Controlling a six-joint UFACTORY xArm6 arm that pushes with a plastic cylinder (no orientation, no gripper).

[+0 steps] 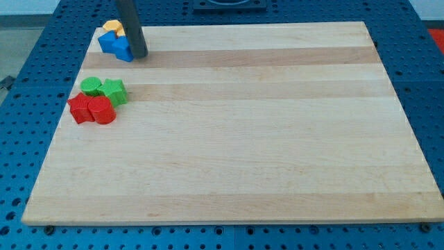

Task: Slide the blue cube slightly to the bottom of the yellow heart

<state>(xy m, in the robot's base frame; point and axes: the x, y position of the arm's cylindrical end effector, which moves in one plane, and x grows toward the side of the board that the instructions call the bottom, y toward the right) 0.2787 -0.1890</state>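
Pressing beside the blue block (115, 46) at the board's (243, 139) top left, my tip (139, 55) touched it; yellow block (112, 28) just behind; no pincer fitted, state untellable.

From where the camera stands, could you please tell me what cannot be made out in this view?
- Yellow heart: mostly hidden behind the blue cube and the rod; its shape is unclear.
- My tip: whether it touches the blue cube cannot be told.
- Rod's upper part: cut off by the view's top edge.
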